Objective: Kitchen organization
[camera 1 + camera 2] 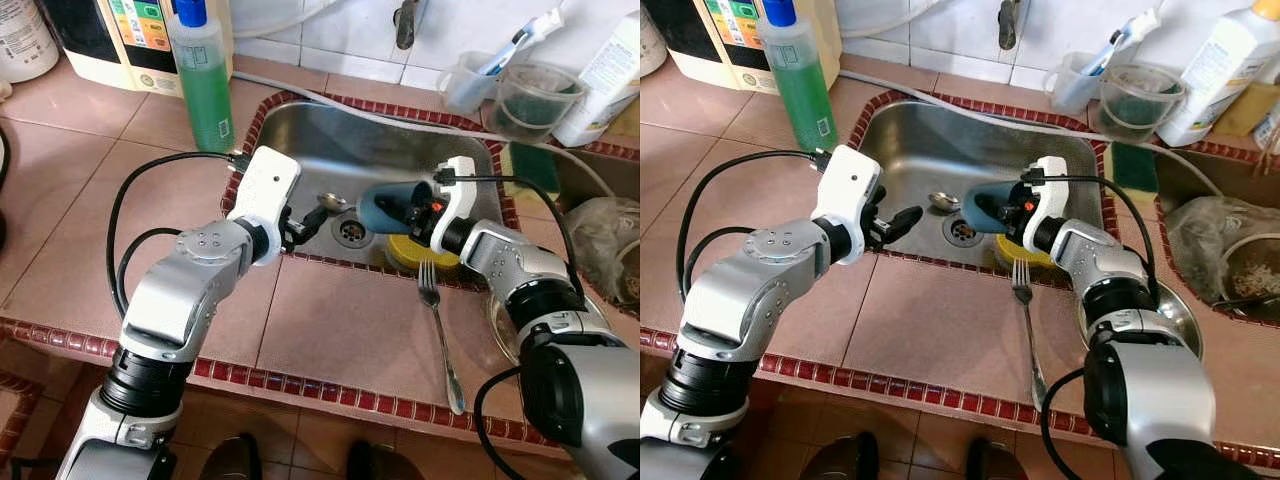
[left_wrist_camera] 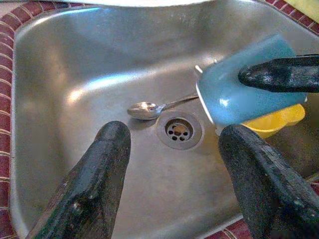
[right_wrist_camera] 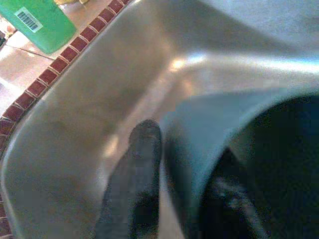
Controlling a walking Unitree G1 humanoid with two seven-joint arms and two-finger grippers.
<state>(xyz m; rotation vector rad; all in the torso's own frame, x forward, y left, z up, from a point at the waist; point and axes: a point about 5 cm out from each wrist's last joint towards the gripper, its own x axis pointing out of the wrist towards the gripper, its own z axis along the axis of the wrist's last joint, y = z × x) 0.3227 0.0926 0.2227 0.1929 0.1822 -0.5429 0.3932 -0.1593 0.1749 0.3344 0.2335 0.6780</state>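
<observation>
The right hand (image 1: 412,212) is clamped on a blue cup (image 1: 385,208), one finger outside the wall and the other inside the mouth, as the right wrist view shows. The cup hangs tilted on its side over the steel sink (image 1: 400,140), just above a yellow dish (image 1: 415,255) that sits at the near right corner of the basin. A spoon (image 2: 149,107) lies on the sink floor beside the drain (image 2: 179,130), its handle running under the cup.

The left hand (image 1: 300,228) hovers over the sink's near left rim with its fingers (image 2: 94,174) spread apart, holding nothing and aimed down toward the drain and the spoon.

On the tiled desk (image 1: 340,320) a fork (image 1: 440,325) lies in front of the sink, and a green soap bottle (image 1: 200,70) stands at the sink's left corner (clear plastic jugs (image 1: 525,100) crowd the back right).

I judge the step in hand to be clearing the sink: the cup is lifted and wants a place on the desk. The next move calls for carrying it over the rim without knocking the yellow dish, while the left hand looks set to drop onto the spoon, a thin flat thing that needs a low, careful pinch.
</observation>
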